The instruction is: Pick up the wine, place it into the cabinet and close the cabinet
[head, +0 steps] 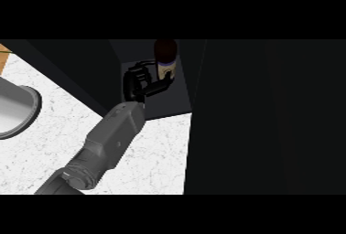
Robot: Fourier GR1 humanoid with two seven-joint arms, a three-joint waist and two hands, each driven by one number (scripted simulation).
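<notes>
The wine bottle [166,58], dark with a pale label, stands upright inside the dark open cabinet [159,103], at the back of its floor. My left hand [138,84] reaches into the cabinet from the lower left, just left of and below the bottle. Its fingers curl toward the bottle's left side and its thumb lies against the bottle's lower part. The cabinet door [263,119] stands open as a broad dark panel filling the right of the view. My right hand does not show; the door covers that side.
A round grey metal basin [15,112] sits at the left edge of the white speckled counter [61,123]. A wooden corner [3,57] shows at the top left. The cabinet's dark left wall [81,68] runs diagonally beside my forearm.
</notes>
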